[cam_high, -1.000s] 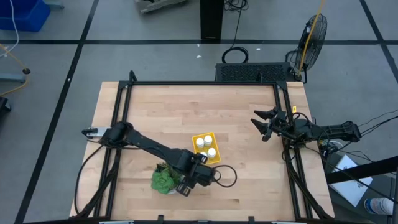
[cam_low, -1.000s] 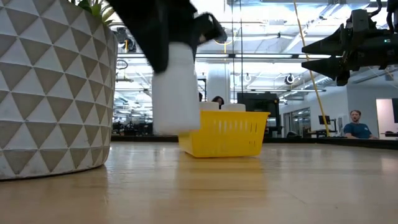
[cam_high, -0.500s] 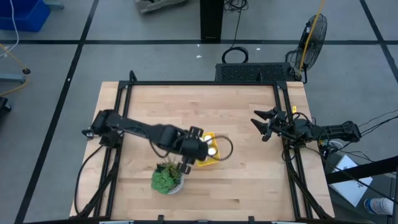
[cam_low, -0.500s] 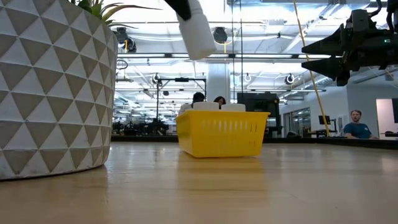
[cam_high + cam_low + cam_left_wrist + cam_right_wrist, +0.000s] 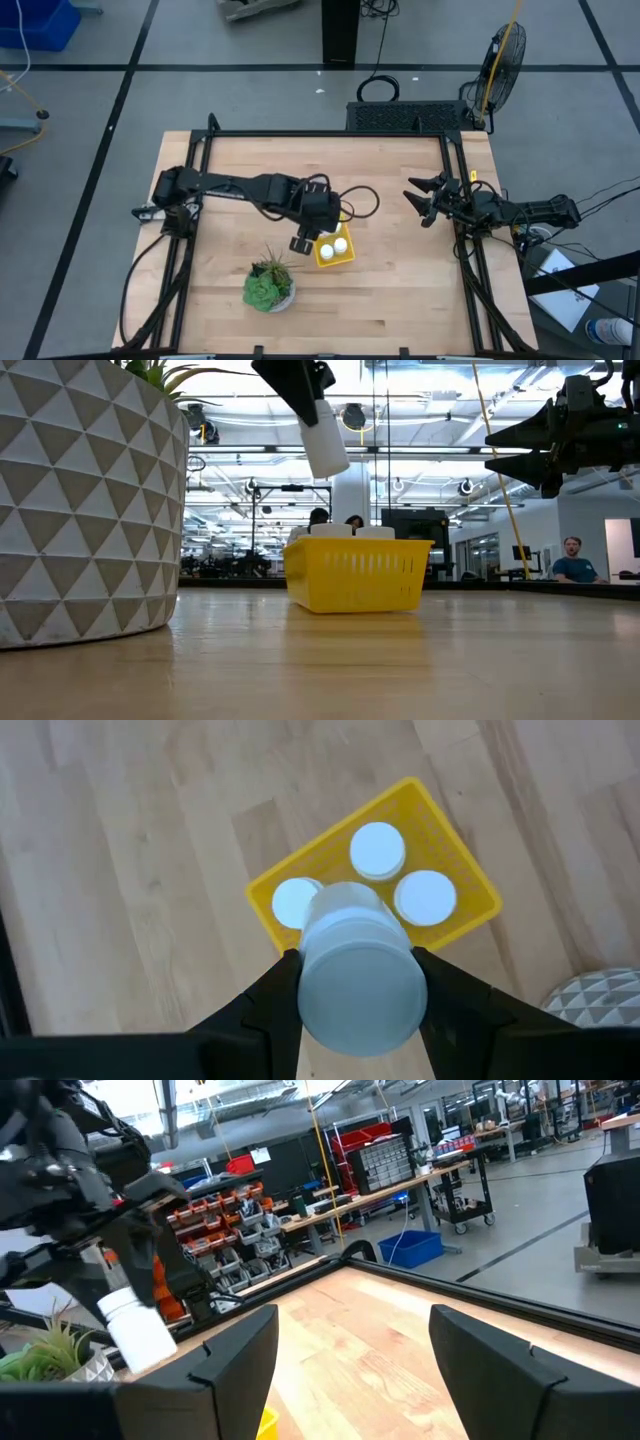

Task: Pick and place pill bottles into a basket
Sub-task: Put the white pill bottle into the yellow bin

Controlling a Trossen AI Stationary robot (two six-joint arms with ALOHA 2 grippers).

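Left wrist view: the left gripper (image 5: 355,982) pinches 1 pill bottle (image 5: 358,975) between its fingers, hanging above the yellow basket (image 5: 460,860), where 3 more bottles (image 5: 378,850) stand upright, caps up. In the low view the held bottle (image 5: 324,438) is clear of the basket (image 5: 360,575), its long axis tilted off vertical, free end pointing down and a little toward the basket. The right gripper (image 5: 418,200) waits with fingers spread at the table's right edge. A potted plant (image 5: 268,287) stands near the basket.
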